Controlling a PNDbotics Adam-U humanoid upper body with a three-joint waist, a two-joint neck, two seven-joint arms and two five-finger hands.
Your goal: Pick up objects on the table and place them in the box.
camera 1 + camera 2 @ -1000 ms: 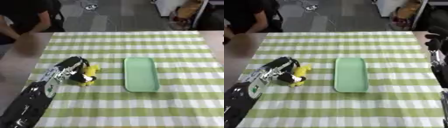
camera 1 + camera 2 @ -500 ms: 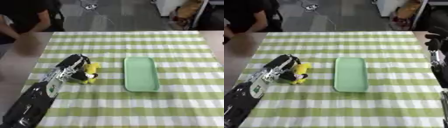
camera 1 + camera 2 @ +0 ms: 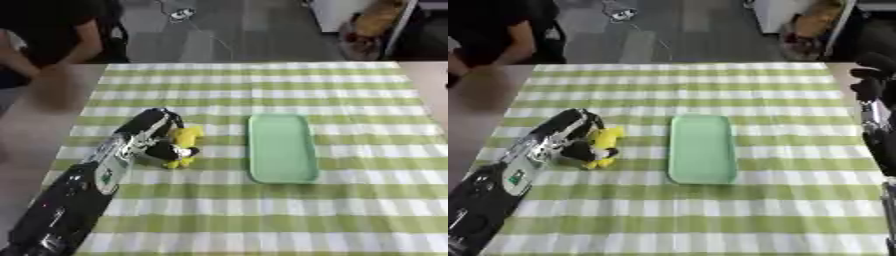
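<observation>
A small yellow toy point(image 3: 182, 144) lies on the green-and-white checked tablecloth point(image 3: 262, 210), right at the fingertips of the robot's left hand point(image 3: 156, 134). The hand comes in from the lower left along a long black arm point(image 3: 70, 200) with a silver part near the wrist. Its fingers are curled round the near side of the toy and touch it; whether the toy is lifted off the cloth or resting on it cannot be told.

Just beyond the toy, on the side away from the hand, a shallow light-green tray point(image 3: 282, 147) lies flat on the cloth, its long side running away from the robot. The toy is near the tray's left edge but apart from it, and the tray holds nothing.

The right hand point(image 3: 866, 82) shows only in the right eye view, at the right edge and well apart from the toy and the tray. It stands dark against the table's edge, and whether its fingers are spread or curled cannot be told.
</observation>
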